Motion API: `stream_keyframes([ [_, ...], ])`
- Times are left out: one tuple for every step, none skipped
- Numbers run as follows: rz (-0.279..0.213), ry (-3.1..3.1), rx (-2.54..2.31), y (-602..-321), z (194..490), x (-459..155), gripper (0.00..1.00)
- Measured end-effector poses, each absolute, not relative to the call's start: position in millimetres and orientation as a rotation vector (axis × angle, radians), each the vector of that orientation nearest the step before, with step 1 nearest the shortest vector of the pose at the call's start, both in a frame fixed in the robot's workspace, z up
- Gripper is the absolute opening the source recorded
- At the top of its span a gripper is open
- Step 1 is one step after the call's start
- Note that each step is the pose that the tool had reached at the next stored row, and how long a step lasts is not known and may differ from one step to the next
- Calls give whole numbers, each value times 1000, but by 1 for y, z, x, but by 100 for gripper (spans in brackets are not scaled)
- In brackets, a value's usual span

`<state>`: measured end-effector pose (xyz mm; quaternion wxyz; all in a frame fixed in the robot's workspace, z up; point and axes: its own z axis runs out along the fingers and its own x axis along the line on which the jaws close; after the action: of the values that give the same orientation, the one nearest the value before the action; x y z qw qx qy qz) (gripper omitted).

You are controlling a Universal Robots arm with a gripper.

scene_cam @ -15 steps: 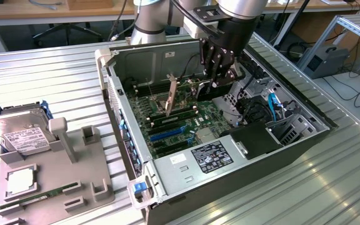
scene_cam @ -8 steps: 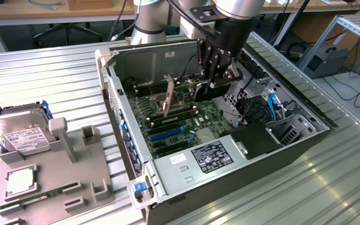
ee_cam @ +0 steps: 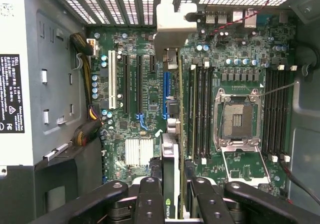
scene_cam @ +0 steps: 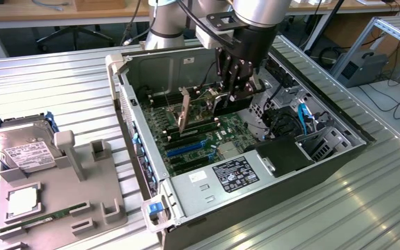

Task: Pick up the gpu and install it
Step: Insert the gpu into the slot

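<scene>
The gpu (scene_cam: 185, 113) stands on edge inside the open computer case (scene_cam: 127, 99), its tan-brown side showing. My gripper (scene_cam: 233, 96) reaches down into the case from above and is shut on the card's end nearer the arm. In the wrist view the gpu (ee_cam: 171, 149) appears edge-on between my black fingers (ee_cam: 150, 199), with my gripper (ee_cam: 171, 184) closed around it. Its silver bracket (ee_cam: 172, 33) points at the case's slotted rear wall. The card hangs just beside the blue expansion slot (ee_cam: 166, 96) on the motherboard (ee_cam: 135, 83); whether it touches the board I cannot tell.
A power supply (scene_cam: 235, 174) fills the case's near end. The empty processor socket (ee_cam: 237, 121) and memory slots (ee_cam: 200, 108) flank the card. On the exterior view's left, a grey fixture (scene_cam: 82, 208) holds a silver hard drive (scene_cam: 23, 148) and a green memory stick (scene_cam: 40, 219).
</scene>
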<state>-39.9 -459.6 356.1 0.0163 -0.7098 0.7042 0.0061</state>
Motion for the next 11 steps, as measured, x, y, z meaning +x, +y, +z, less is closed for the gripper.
stream_keyframes([
  [19,2190,-2207,-460,356,-40,27],
  [19,2190,-2207,-460,356,-40,27],
  [19,2190,-2207,-460,356,-40,27],
  [19,2189,-2207,-460,355,-40,27],
  [19,2190,-2207,-460,353,-40,27],
  [19,2190,-2207,-460,352,-40,27],
  [19,2190,-2207,-460,352,-40,27],
  [19,2190,-2207,-460,351,-40,27],
  [19,2190,-2207,-460,351,-40,27],
  [19,2190,-2207,-460,351,-40,27],
  [19,2190,-2207,-460,351,-40,27],
])
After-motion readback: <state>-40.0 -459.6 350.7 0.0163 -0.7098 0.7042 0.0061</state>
